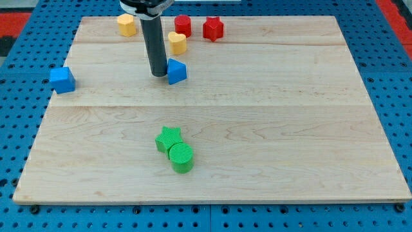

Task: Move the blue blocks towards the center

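The wooden board (257, 129) looks smooth, so the small, light, rigid blocks should slide readily but may spin if pushed off-centre; push flat faces squarely. The blue cube (62, 79) sits at the frame's left edge, well apart from my tip (158, 74). The blue wedge-like block (176, 70), upper centre, touches my tip's right side in the frame. I have no fingers, only a rod
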You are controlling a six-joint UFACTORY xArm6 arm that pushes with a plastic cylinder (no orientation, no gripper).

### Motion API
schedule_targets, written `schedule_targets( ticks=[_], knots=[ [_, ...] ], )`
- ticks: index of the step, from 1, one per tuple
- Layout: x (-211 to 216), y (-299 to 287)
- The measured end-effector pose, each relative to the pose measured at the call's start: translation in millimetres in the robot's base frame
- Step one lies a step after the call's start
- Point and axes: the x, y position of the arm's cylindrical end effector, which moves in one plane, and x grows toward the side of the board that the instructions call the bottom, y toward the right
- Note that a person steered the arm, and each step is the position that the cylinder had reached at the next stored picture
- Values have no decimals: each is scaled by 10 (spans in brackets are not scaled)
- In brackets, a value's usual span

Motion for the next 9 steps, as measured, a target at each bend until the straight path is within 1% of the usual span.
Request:
schedule_targets(
  ticks=[1,2,3,4,5,7,8,9],
  knots=[
    [625,-182],
    [1099,-1300],
    [1174,-2131],
    [1174,-2131],
    [669,-2110],
    [465,-2128],
    [214,-2104],
    [147,-1975]
  ],
)
